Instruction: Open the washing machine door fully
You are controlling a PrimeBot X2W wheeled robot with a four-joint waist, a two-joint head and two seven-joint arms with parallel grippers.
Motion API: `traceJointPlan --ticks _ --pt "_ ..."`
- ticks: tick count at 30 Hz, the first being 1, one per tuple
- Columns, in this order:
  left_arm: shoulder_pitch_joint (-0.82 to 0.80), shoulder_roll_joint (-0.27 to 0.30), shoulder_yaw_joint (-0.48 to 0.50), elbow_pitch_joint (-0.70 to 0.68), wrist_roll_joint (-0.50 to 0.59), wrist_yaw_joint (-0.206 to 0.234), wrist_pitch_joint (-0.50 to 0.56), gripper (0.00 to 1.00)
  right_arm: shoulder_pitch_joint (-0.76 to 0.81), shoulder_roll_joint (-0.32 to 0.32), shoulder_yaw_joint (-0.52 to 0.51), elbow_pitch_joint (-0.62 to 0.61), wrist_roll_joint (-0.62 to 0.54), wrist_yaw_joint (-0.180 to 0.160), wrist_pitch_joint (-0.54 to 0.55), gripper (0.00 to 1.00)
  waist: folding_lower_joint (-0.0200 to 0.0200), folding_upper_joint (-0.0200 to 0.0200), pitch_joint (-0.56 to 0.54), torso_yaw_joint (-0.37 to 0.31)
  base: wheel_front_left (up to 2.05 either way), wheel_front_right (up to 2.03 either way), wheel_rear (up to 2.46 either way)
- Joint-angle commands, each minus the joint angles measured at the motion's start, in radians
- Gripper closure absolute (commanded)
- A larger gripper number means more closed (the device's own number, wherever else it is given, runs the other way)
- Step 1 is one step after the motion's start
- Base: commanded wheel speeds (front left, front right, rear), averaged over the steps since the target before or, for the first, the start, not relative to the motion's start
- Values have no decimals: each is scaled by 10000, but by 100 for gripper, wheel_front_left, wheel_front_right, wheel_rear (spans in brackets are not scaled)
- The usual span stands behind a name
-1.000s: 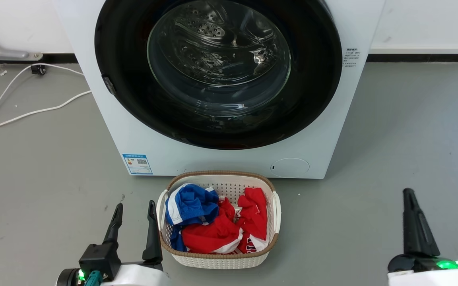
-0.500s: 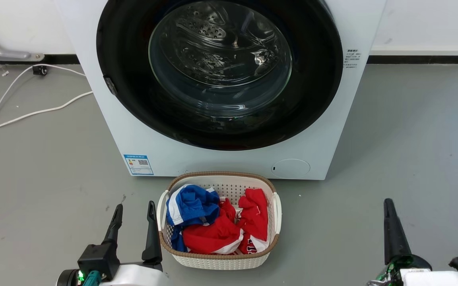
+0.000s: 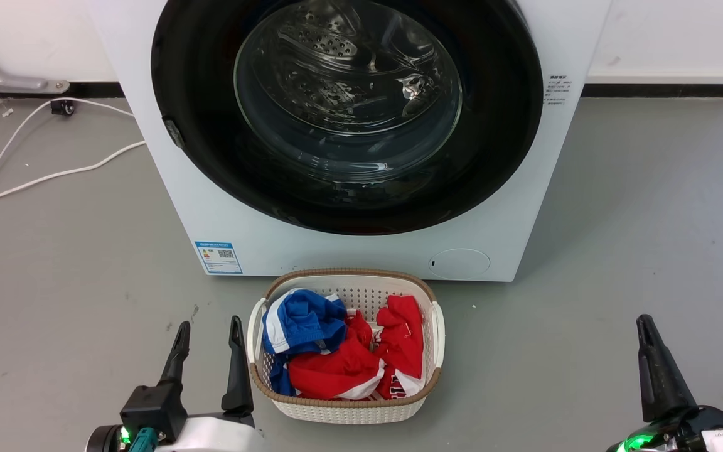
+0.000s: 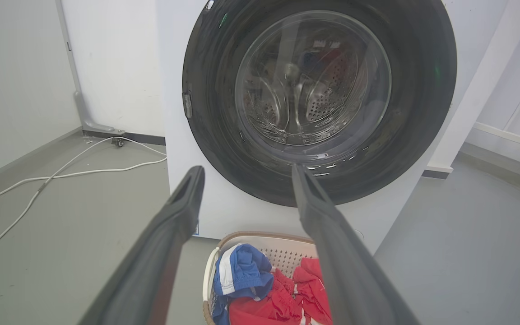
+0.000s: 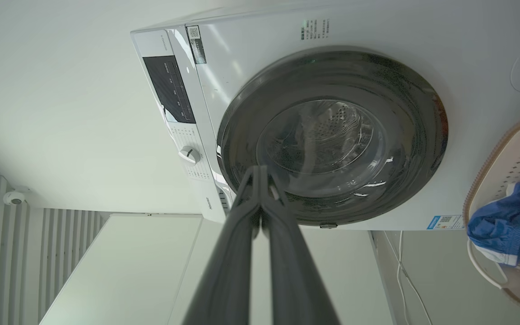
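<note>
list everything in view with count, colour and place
washing machine: 1, white, against the wall
washing machine door: 1, black with glass centre, shut
flap: 1, white, low on machine front
label: 1, blue, low on machine front
basket: 1, white, brown rim, floor before machine
clothes: several, red and blue, in basket
cables: 2, white, floor left of machine
left gripper: 1, dark, open, beside basket
right gripper: 1, dark, shut

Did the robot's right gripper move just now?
Yes. Half a second ago the right gripper stood closer to the laundry basket; it has since swung right, away from it.
</note>
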Motion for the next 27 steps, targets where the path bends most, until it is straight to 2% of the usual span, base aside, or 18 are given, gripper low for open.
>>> traceJointPlan --ticks 1,7,12,20,27 --pt "-14 5 22 -39 70 70 -28 0 87 26 -72 -25 62 1 260 100 0 -1 14 4 0 0 0" --pt "-10 5 41 -52 137 85 -28 0 208 64 -382 19 158 1 1180 100 0 -1 61 -1 0 0 0" --pt "-3 5 44 -66 184 149 -28 0 247 97 -535 37 117 1 1426 100 0 -1 80 -1 0 0 0" --pt "-13 5 27 -61 354 161 -28 0 188 115 -560 130 170 1 1430 100 0 -1 81 31 0 0 0" --pt "-146 5 21 -109 582 236 -28 0 -500 111 -1002 373 116 1 1249 100 0 -1 251 45 0 0 0"
